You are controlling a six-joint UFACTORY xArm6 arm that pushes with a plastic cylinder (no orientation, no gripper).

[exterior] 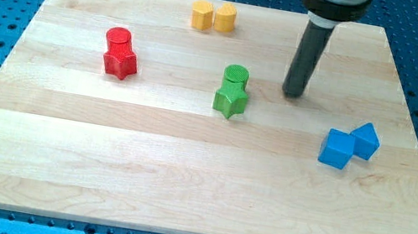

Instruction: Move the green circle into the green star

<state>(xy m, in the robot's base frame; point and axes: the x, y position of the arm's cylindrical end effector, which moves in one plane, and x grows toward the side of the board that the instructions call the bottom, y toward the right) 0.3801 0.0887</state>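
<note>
The green circle [236, 75] sits near the middle of the wooden board, touching the green star [231, 99] just below it in the view. My tip [293, 93] rests on the board to the right of the green circle, a short gap away, not touching either green block. The dark rod rises from there to the view's top.
A red circle [118, 37] touches a red star [120, 61] at the left. Two yellow blocks [213, 16] sit side by side at the top. A blue cube and a blue triangle touch at the right. The board [57, 160] lies on a blue perforated table.
</note>
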